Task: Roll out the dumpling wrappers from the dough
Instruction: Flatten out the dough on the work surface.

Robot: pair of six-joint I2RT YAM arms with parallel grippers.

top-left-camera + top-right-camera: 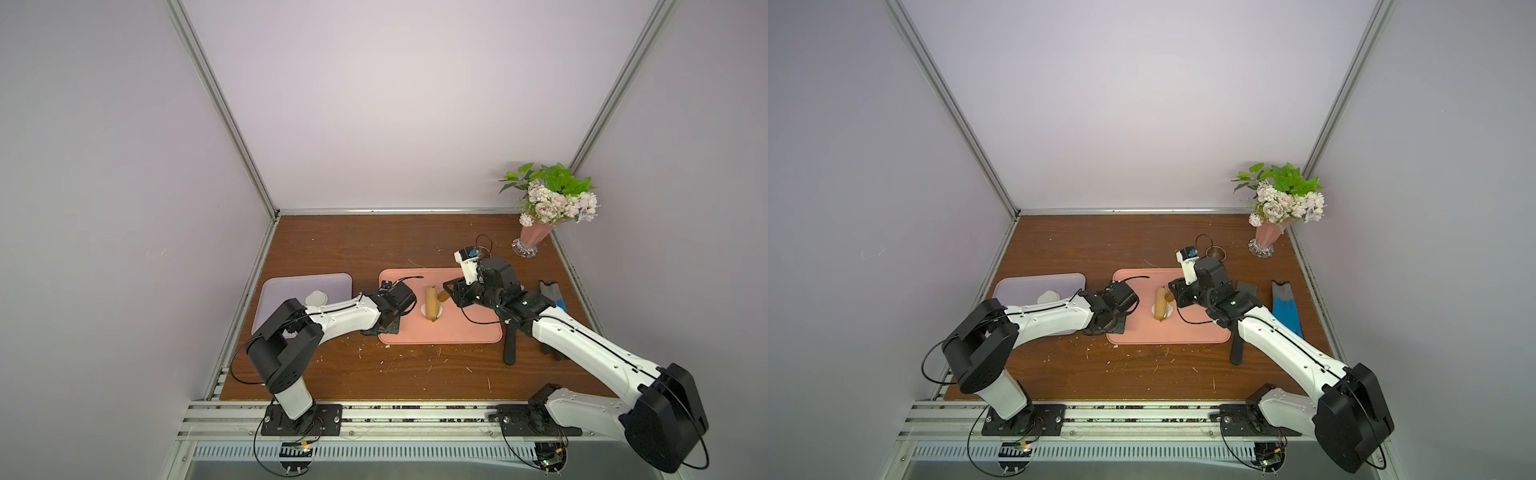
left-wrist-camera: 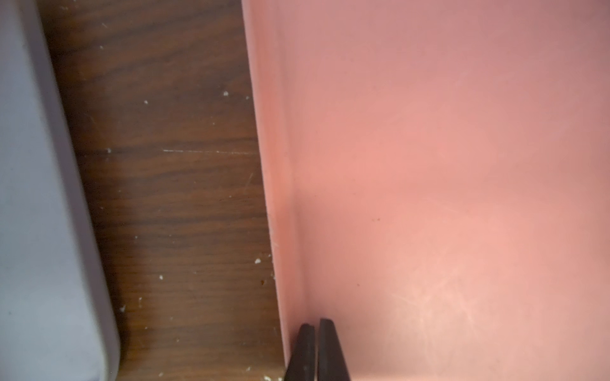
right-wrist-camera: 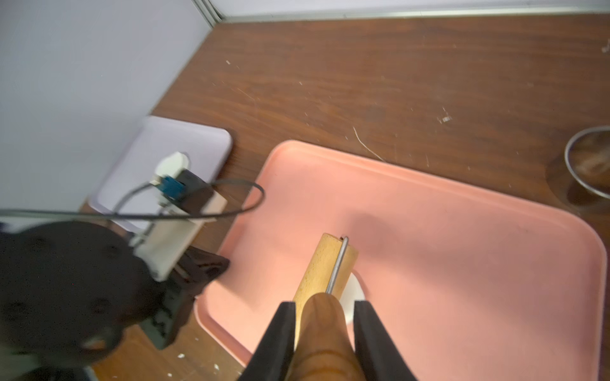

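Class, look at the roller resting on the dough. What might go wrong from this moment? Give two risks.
1. The dough shows under only the handle end of the roller, so the pressure may be uneven and it may flatten lopsided.
2. The left pincer, shut, sits just inside the rim of the pink tray. If it slips off, the tray may slide while the right pincer pushes the handle.

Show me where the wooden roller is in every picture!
Top view: wooden roller mid-picture, on the pink tray.
Top view: roller mid-picture, on the tray.
Left wrist: not in it.
Right wrist: roller held in the right claw.
Shared landmark: the pink tray, in all four.
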